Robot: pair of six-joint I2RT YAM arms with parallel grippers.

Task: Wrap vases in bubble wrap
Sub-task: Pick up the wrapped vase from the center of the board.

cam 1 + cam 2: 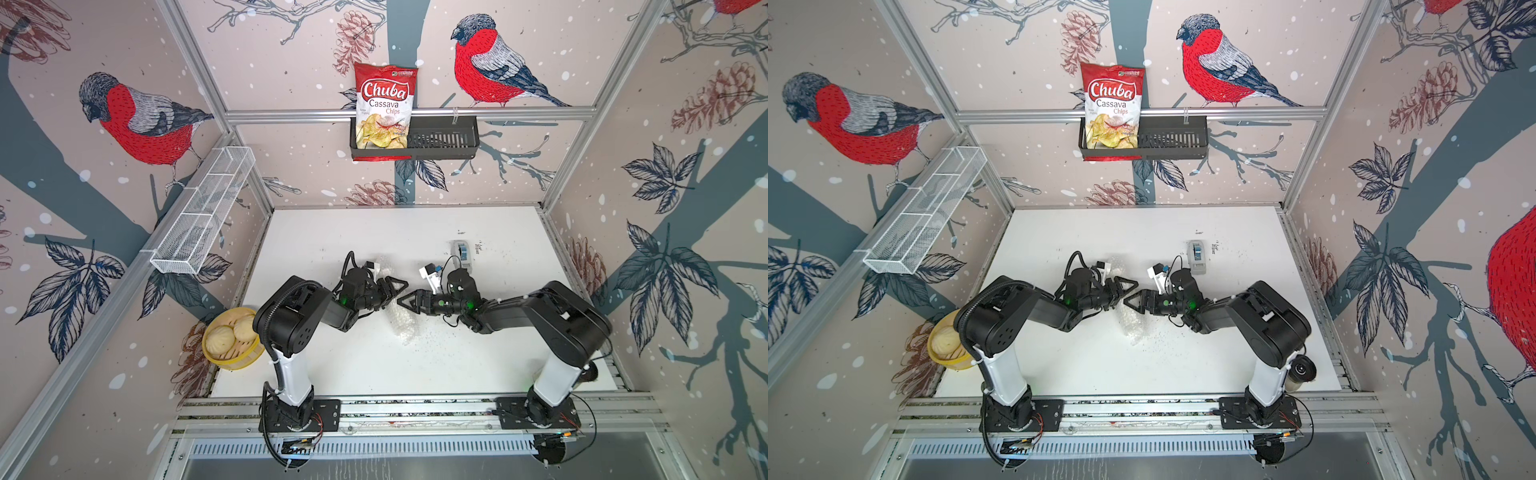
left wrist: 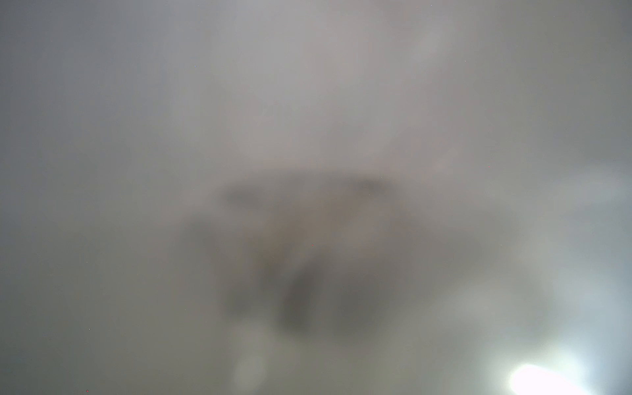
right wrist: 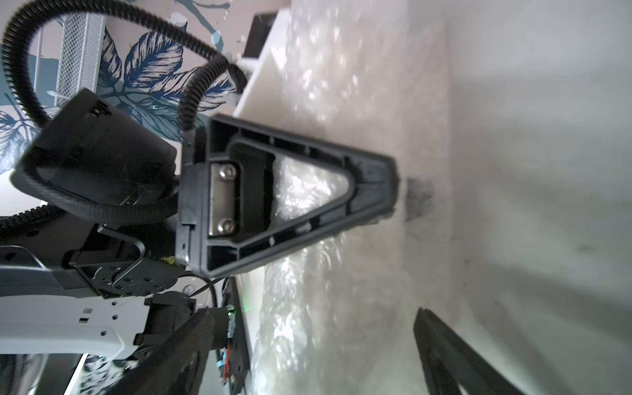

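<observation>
Plastic bubble wrap [image 1: 402, 328] lay rolled, vase hidden, left pincer [image 1: 404, 284] clamped on it, right pincer [image 1: 401, 301] apart; taping probably outstanding.

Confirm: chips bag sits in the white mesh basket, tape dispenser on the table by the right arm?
Wrong basket. The chips bag sits in the black basket on the back wall, not the white mesh basket on the side wall; both top views show it. The tape dispenser is on the table by the right arm, as you said.

Bright, sharp top views; left wrist view wholly fogged.
</observation>
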